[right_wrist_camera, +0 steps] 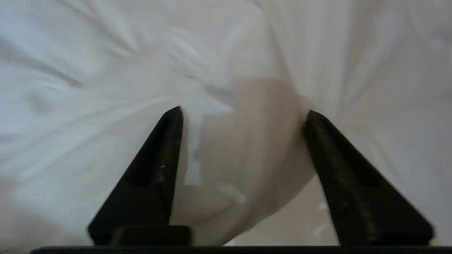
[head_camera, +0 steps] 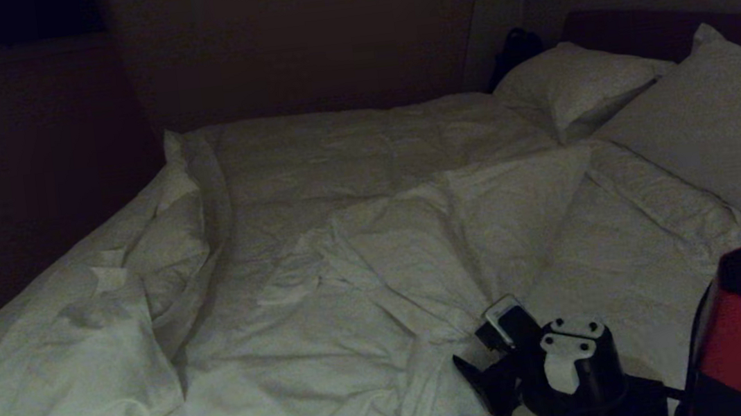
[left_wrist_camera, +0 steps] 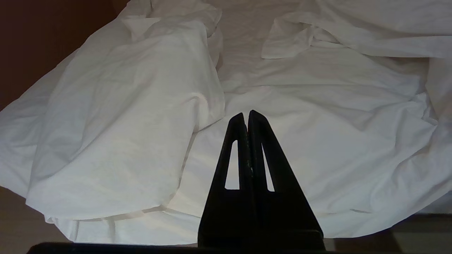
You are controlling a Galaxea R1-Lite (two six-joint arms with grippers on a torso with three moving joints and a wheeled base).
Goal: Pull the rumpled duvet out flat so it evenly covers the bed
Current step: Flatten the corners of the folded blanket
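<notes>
White, puffy, creased cloth made up the large duvet (head_camera: 375, 249), which lay bunched across the wide low bed (head_camera: 633, 3) with the dark padded headboard. One heap was gathered toward the bed's left edge, and a raised fold ran diagonally across the middle. Near the pillows the fold was turned back, leaving a strip of the bed on the right uncovered. Two plump white rectangular pillows (head_camera: 579, 83) rested against the headboard.

The right tool (right_wrist_camera: 243, 116) stood with its black fingers (right_wrist_camera: 159, 169) spread apart at the near right edge of the bed. A rounded fold of the duvet sat between them, not pinched. The left tool (left_wrist_camera: 246, 118) hung parked above the near left part of the bedding, its fingers pressed together and holding nothing.

Handling assessment: the duvet appeared soft, limp and light for its bulk. It would likely drag and bunch rather than slide as one piece. Thin cloth could slip from a shallow pinch. The recommended hold was a deep bite on a hemmed edge or corner, with the pull directed low and outward toward the uncovered right side.
</notes>
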